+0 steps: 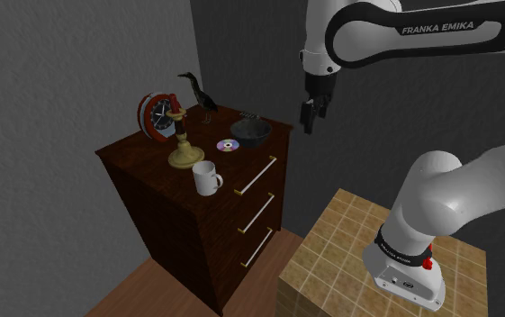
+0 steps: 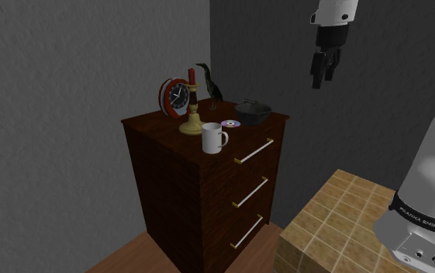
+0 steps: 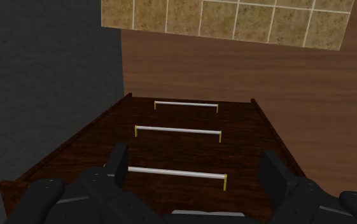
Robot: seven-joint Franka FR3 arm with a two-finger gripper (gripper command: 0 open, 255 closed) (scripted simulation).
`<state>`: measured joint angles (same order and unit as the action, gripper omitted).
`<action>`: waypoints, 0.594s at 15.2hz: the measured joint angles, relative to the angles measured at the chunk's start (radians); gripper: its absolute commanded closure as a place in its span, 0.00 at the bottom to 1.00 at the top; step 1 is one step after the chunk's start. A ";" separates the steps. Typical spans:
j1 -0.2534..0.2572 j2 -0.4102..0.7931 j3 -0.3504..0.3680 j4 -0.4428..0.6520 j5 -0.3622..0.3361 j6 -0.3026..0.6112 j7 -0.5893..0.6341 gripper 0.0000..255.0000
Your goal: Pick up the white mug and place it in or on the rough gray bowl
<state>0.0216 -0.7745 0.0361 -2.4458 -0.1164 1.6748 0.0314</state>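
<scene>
A white mug (image 1: 207,178) (image 2: 214,139) stands upright near the front edge of the dark wooden dresser (image 1: 187,243) (image 2: 184,202), handle toward the drawer side. The dark grey bowl (image 1: 250,132) (image 2: 251,113) sits at the far corner of the dresser top. My gripper (image 1: 311,115) (image 2: 322,70) hangs in the air beyond the drawer side of the dresser, above the height of its top and apart from both objects. In the wrist view the gripper (image 3: 196,168) is open with nothing between its fingers (image 3: 118,164), looking down the dresser's drawer front (image 3: 183,149).
On the dresser top also stand a red-rimmed clock (image 1: 158,115), a brass candlestick (image 1: 184,149), a dark bird figure (image 1: 201,93) and a CD (image 1: 228,145). Three drawer handles (image 3: 178,131) stick out. The tiled stand (image 1: 331,261) sits close beside the dresser; grey walls rise behind.
</scene>
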 measured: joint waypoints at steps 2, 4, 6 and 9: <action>0.003 0.016 0.003 0.003 0.004 0.011 0.003 0.00; 0.008 0.079 0.005 0.024 0.010 0.050 0.003 0.00; 0.015 0.148 0.011 0.043 0.019 0.096 0.007 0.00; 0.028 0.258 0.024 0.082 0.034 0.162 0.016 0.00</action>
<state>0.0497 -0.5165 0.0597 -2.3635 -0.0820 1.8366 0.0473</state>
